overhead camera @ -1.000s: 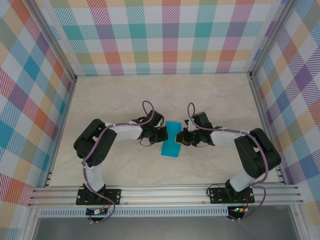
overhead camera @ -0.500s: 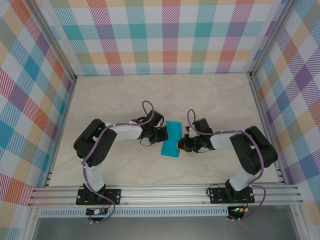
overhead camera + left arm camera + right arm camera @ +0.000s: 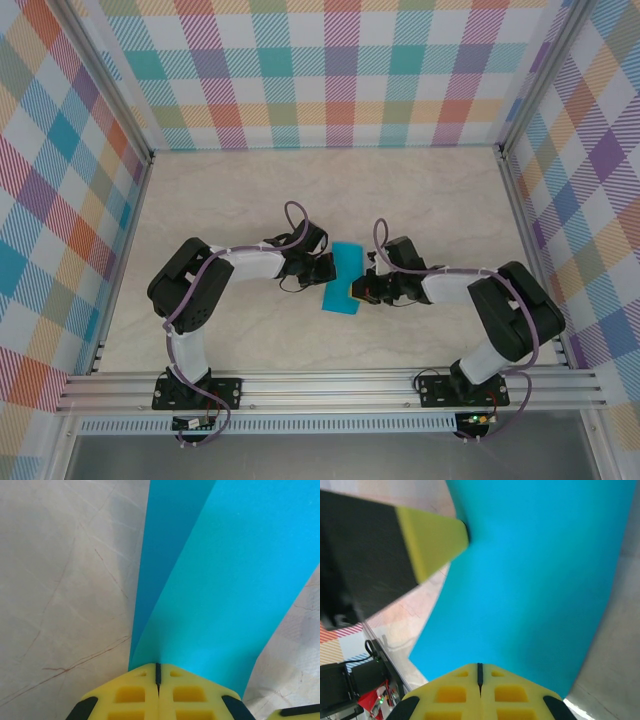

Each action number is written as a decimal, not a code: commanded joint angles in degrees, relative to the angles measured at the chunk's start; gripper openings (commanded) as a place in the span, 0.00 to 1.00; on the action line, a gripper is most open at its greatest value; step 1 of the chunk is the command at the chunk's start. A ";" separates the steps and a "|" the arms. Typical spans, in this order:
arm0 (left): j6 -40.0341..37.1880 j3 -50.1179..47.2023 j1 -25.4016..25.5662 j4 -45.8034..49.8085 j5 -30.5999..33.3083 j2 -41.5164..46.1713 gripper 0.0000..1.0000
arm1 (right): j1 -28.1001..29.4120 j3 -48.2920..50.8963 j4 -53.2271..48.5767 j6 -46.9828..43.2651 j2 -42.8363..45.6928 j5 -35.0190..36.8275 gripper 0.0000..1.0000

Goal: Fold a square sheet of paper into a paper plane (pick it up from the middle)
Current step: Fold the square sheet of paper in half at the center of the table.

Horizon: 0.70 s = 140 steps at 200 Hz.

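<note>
Both grippers are pressed together on the square sheet of paper (image 3: pixel 343 282), each pinching one long edge. The left gripper (image 3: pixel 158 672) has its yellow fingers meeting in a thin line, with the teal paper coming out of that seam, and the right gripper (image 3: pixel 480 672) looks the same from the opposite side. The sheet sits near the middle of the top view, slightly below centre, between the two wrists and over the pale table (image 3: pixel 250 190).

I judge the paper to be very light, thin and soft. It will bend under its own weight, crease easily and may tear if the two arms pull apart. A hold at the edge is enough, but the pinch should be close to the middle of each side so the sheet does not droop.

From above, the sheet looks like a flat narrow rectangle. The left wrist camera makes plain two layers, a darker strip at the left beside a lighter one. The right wrist camera shows the sheet bowed, with the other arm's yellow fingertip (image 3: pixel 432 535) touching its edge at the upper left.
</note>
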<state>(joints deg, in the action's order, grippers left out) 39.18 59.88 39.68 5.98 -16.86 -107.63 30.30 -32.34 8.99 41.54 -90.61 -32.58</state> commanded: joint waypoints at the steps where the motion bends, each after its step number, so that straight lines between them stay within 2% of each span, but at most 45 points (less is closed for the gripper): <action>1: -1.19 -0.98 0.83 4.92 2.35 -1.69 0.00 | 1.33 1.20 0.70 -0.10 -2.77 -0.30 0.00; 44: -1.38 -0.70 0.84 5.52 2.54 -1.44 0.00 | 1.47 2.01 0.61 -0.02 -3.68 1.26 0.00; 98: -1.56 -0.73 0.84 5.62 2.58 -1.35 0.00 | 1.44 3.26 0.69 1.33 4.16 -0.43 0.03; 140: -1.52 -0.74 0.76 5.62 2.54 -1.33 0.00 | 2.01 6.53 4.01 2.41 1.77 -0.82 0.03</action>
<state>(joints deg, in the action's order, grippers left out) 38.76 59.88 39.68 6.00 -16.86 -107.63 31.64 -27.77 11.18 43.24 -87.00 -32.23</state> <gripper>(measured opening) 0.048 0.044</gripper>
